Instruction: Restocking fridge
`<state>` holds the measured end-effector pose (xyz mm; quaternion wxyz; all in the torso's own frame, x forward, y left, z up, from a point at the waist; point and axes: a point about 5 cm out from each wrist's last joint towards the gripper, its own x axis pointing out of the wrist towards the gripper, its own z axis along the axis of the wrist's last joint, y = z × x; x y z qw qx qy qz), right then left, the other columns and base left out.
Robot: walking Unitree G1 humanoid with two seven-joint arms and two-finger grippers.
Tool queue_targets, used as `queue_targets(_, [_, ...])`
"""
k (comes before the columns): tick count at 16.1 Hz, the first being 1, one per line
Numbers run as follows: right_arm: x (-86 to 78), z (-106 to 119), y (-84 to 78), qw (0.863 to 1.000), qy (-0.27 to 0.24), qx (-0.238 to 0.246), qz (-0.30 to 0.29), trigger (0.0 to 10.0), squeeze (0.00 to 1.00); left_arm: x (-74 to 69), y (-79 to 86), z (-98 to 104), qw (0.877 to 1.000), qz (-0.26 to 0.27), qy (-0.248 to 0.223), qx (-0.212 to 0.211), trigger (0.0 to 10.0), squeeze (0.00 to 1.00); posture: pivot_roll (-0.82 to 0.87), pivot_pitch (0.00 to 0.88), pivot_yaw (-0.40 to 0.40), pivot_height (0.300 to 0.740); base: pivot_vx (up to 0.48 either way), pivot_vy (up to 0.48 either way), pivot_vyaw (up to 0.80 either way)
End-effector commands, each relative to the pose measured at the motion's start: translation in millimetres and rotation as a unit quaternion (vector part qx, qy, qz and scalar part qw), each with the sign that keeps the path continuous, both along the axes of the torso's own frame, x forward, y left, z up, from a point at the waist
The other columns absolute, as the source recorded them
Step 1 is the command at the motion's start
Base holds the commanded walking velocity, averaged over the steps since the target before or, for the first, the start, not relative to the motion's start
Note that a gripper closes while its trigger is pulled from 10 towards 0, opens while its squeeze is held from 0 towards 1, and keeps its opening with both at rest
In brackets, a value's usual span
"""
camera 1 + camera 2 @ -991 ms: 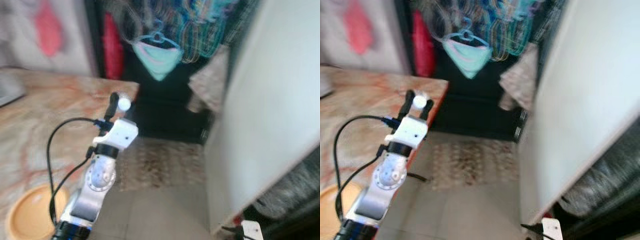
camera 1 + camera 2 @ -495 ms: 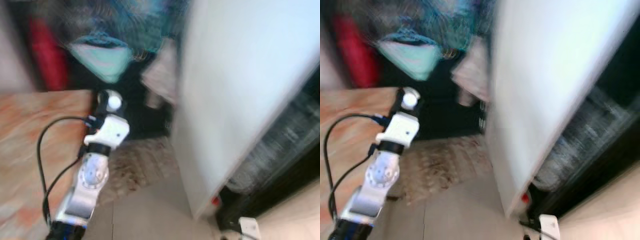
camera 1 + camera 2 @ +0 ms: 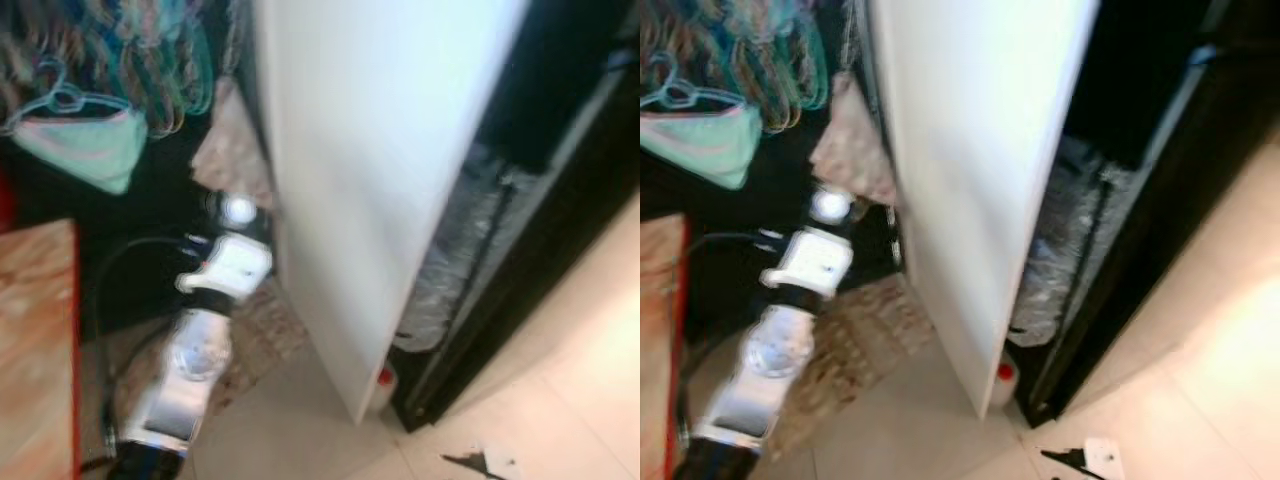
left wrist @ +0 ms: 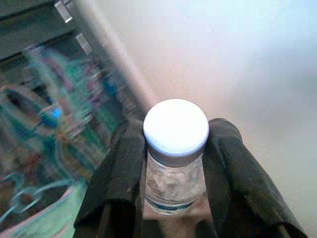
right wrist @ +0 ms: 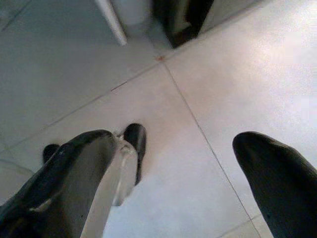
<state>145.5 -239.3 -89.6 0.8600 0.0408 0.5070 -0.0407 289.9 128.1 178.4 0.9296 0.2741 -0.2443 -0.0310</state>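
The left claw (image 4: 173, 163) is clamped on an upright water bottle (image 4: 176, 148), cap up. An open white door stands at its two o'clock, nearest that arm; its opening seems dark, though blurred. The right claw (image 5: 173, 163) hangs spread, empty.

The left arm (image 3: 192, 370) is shiny silver with a round joint and a white block near its tool. A thin black cable (image 3: 112, 330) loops beside it. The tool fingers (image 4: 119, 183) are black.

A clear plastic bottle (image 4: 174, 186) with a smooth white cap (image 4: 176, 126) is seen; the door (image 3: 370, 150) looks smooth and matt white, the floor tiles (image 5: 198, 89) pale and glossy.
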Motion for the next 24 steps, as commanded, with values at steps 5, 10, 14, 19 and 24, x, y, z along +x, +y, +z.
queue_targets(5, [-1.3, -2, 5.3, 1.000, 0.000, 0.007, -0.005, 10.0, 0.00, 3.6, 11.1, 3, 1.000, 0.009, -0.001, 0.001, 10.0, 0.00, 0.09, 0.000, 0.017, 0.740, 0.000, 0.000, -0.79])
queue_targets(10, [-2.3, -3, 8.6, 1.000, -0.002, 0.012, -0.014, 10.0, 0.00, 14.7, 31.0, -15, 0.995, 0.032, 0.058, -0.069, 10.0, 0.00, 0.07, 0.000, 0.035, 0.740, 0.000, 0.000, -0.79])
queue_targets(14, [-3.5, -4, 9.9, 1.000, -0.002, 0.012, -0.022, 10.0, 0.00, 19.6, 48.3, -33, 0.990, 0.052, 0.096, -0.090, 10.0, 0.00, 0.04, 0.000, 0.052, 0.740, 0.000, 0.000, -0.79])
queue_targets(19, [-3.9, -5, 12.4, 0.999, -0.006, 0.013, -0.035, 10.0, 0.00, 20.8, 70.1, -84, 0.968, 0.094, 0.202, -0.112, 10.0, 0.00, 0.00, 0.000, 0.073, 0.740, 0.000, 0.000, -0.24])
queue_targets(24, [-1.9, -5, 15.0, 0.999, -0.009, 0.014, -0.045, 10.0, 0.00, 2.6, 95.4, -149, 0.919, 0.178, 0.341, -0.087, 10.0, 0.00, -0.03, 0.000, 0.093, 0.740, 0.000, 0.000, 0.00])
